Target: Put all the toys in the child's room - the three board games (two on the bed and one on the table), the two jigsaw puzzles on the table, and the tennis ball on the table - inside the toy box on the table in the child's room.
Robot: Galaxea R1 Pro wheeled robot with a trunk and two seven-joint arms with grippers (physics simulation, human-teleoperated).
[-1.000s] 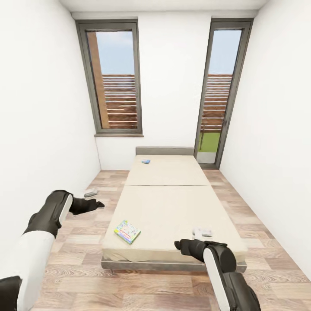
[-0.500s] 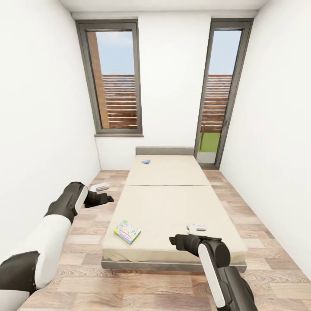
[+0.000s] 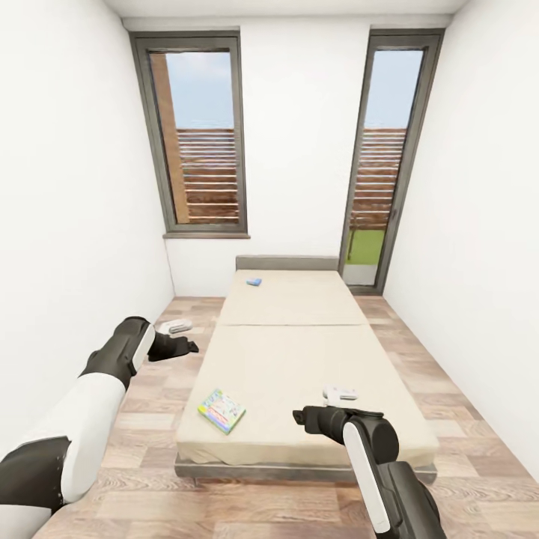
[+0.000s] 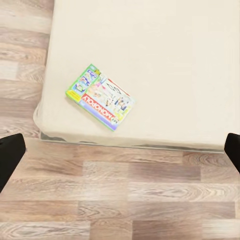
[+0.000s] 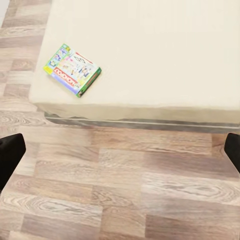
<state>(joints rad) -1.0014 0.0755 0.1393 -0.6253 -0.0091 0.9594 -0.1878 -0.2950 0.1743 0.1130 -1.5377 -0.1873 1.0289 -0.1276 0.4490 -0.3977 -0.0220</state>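
The cream bed [image 3: 299, 352] runs away from me down the middle of the child's room. A green-edged colourful board game [image 3: 221, 410] [image 4: 100, 97] [image 5: 72, 68] lies flat near the bed's near left corner. A small blue board game [image 3: 254, 281] rests at the far end by the headboard. My left gripper [image 3: 178, 326] [image 4: 120, 152] hangs open over the floor left of the bed. Over the bed's near right part, my right gripper [image 3: 340, 393] [image 5: 120, 150] is open, with nothing in it. The table, toy box, jigsaw puzzles and tennis ball are out of view.
White walls close in on both sides. A tall window [image 3: 196, 135] and a glass door [image 3: 383, 157] stand in the far wall. Wood-plank floor [image 3: 150, 419] runs in strips along both sides of the bed and in front of it.
My left arm has lifted and swung forward toward the bed's left side. The right gripper has shifted slightly left. The view itself has moved a little.
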